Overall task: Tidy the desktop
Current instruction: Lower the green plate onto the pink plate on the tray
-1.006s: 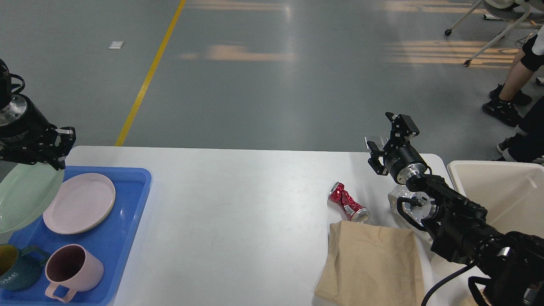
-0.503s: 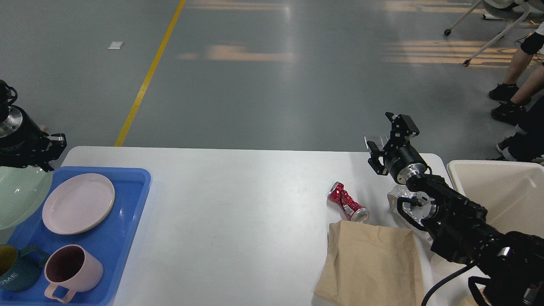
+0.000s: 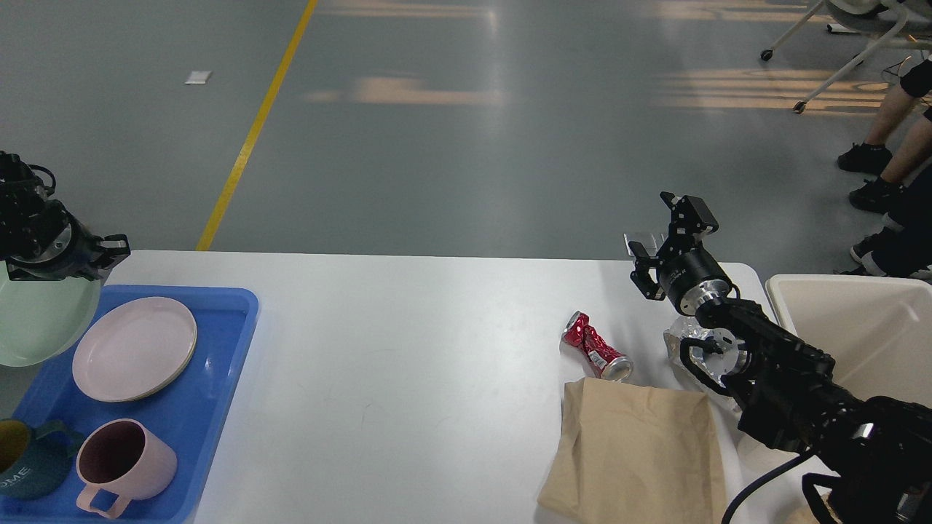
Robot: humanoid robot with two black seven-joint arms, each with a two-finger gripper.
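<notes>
1. On the wide smooth white rectangular desk (image 3: 408, 349), the clutter sits at the right end: a crushed red aluminium can (image 3: 595, 346) lying on its side, a flat tan paper bag (image 3: 637, 451) just in front of it, and a crumpled clear plastic piece (image 3: 684, 342) half hidden behind my right arm.
2. At the left end, a blue plastic tray (image 3: 218, 407) carries a round pink plate (image 3: 135, 348), a pink mug (image 3: 124, 464) and a dark teal mug (image 3: 25, 473).
3. Left gripper (image 3: 91, 258): closed on the rim of a pale green bowl (image 3: 40, 324), held tilted over the tray's far left edge.
4. Right gripper (image 3: 666, 229): fingers apart, holding nothing, raised past the desk's far edge.
5. A beige rectangular bin (image 3: 859, 327) stands just off the desk's right end.
6. Handling guess: the plate and bowl look stiff, glossy and breakable, so hold them by the rim and set them down gently. The can looks light and dented; grip across its waist. The bag is limp; pinch an edge.
</notes>
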